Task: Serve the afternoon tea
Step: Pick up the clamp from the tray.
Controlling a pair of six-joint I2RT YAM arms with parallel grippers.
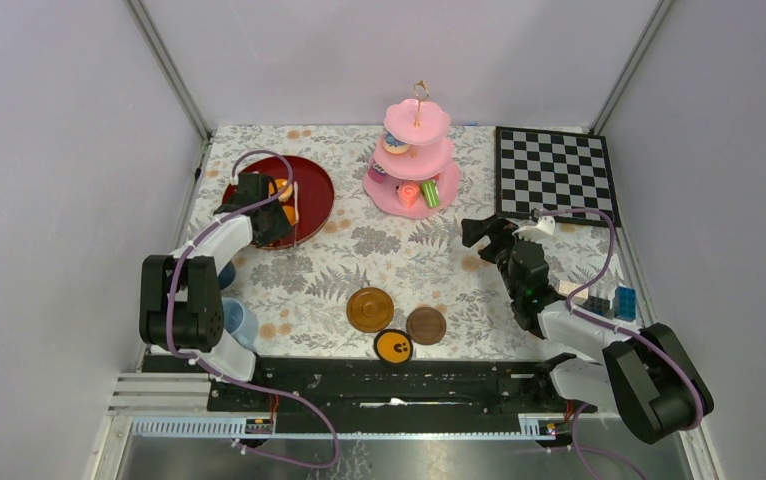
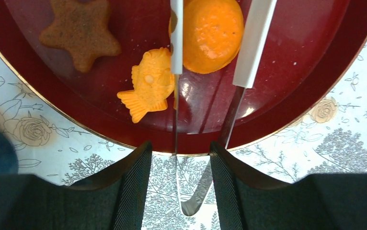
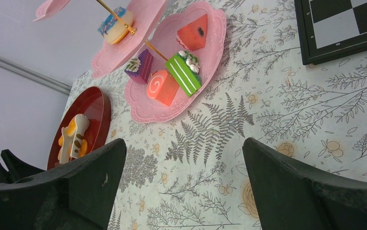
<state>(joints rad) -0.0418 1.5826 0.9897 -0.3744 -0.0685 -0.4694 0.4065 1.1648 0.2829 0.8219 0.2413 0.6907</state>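
The pink three-tier cake stand stands at the back middle, with several small pastries on its tiers, among them a green one and a pink roll. On the dark red plate lie a brown star biscuit, an orange fish pastry and a round orange pastry. My left gripper is closing on metal tongs, whose white tips straddle the round orange pastry. My right gripper hangs open above the cloth, in front of the stand, holding nothing.
Two brown round saucers and an orange one sit near the front middle. A light-blue cup and a dark-blue cup are by the left arm. The chessboard lies back right, a block pile at the right.
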